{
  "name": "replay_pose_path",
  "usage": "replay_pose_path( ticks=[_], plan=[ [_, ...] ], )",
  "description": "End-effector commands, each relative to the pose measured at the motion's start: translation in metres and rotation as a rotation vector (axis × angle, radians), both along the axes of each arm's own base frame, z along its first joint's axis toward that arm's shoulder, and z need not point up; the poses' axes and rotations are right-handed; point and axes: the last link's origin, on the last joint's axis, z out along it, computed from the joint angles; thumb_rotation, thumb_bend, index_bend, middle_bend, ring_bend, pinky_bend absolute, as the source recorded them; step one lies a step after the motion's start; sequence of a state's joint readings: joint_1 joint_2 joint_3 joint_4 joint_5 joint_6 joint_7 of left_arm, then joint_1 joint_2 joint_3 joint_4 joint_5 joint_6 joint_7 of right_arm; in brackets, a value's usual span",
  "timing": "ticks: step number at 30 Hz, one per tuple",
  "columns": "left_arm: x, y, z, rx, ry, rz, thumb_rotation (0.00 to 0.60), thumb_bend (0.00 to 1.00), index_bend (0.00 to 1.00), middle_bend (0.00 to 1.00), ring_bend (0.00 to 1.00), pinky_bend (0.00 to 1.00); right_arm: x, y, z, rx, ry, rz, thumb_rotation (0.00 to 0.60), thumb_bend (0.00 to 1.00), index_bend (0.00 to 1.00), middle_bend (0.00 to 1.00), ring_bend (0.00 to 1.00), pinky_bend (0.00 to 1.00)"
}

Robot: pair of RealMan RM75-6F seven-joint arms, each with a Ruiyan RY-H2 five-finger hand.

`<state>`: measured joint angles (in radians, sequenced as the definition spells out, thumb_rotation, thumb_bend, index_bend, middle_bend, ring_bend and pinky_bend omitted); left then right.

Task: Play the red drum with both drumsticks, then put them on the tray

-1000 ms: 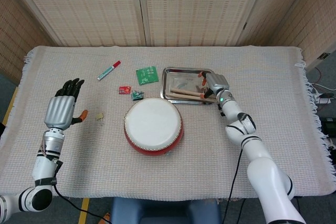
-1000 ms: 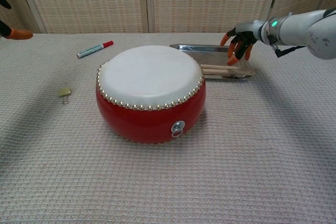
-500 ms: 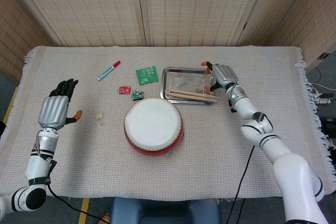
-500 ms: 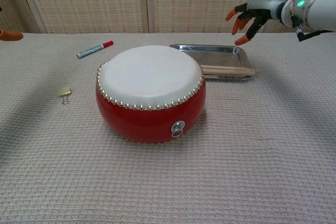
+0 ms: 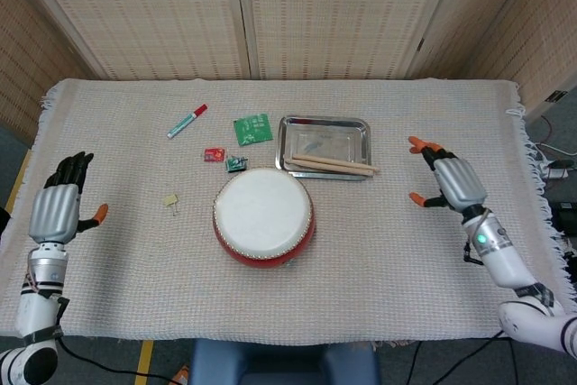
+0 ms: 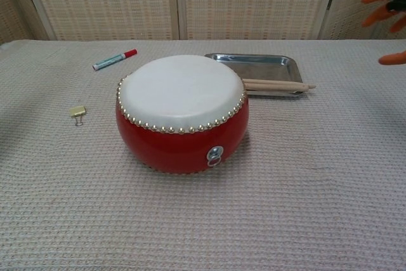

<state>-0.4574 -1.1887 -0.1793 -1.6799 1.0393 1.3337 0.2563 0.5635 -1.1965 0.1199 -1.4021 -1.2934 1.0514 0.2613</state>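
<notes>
While drumsticks [image 5: 332,164] lie across tray [image 5: 290,125] | both hands' fingers [image 5: 431,152] spread, empty, well apart.

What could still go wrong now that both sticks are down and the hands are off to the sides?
1. The drumsticks lie across the tray's near rim, their tips overhanging its right edge; a bump might roll them onto the cloth.
2. The tray sits close behind the red drum, so shifting the drum could knock it.
3. The right hand and left hand hover open; sweeping inward low might catch the binder clip or the sticks.
</notes>
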Motion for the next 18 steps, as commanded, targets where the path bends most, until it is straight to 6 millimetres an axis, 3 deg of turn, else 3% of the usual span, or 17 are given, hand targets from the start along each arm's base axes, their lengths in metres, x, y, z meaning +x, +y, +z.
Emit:
replay_pose_path(
  ticks=[1, 9, 18],
  plan=[
    [-0.012, -0.021, 0.001, 0.018, 0.012, 0.006, 0.6, 0.31, 0.0, 0.0, 0.0, 0.18, -0.037, 0.07, 0.029, -0.088, 0.063, -0.073, 0.6, 0.16, 0.0, 0.1, 0.0, 0.12],
    [-0.03, -0.075, -0.002, 0.028, 0.046, 0.035, 0.6, 0.31, 0.0, 0.0, 0.0, 0.18, -0.062, 0.142, 0.035, -0.202, 0.005, -0.124, 0.6, 0.16, 0.0, 0.01, 0.0, 0.03],
    [-0.028, -0.105, -0.009, 0.04, 0.046, 0.023, 0.6, 0.31, 0.0, 0.0, 0.0, 0.18, -0.058, 0.181, 0.044, -0.256, 0.016, -0.142, 0.6, 0.16, 0.0, 0.01, 0.0, 0.01]
  ],
)
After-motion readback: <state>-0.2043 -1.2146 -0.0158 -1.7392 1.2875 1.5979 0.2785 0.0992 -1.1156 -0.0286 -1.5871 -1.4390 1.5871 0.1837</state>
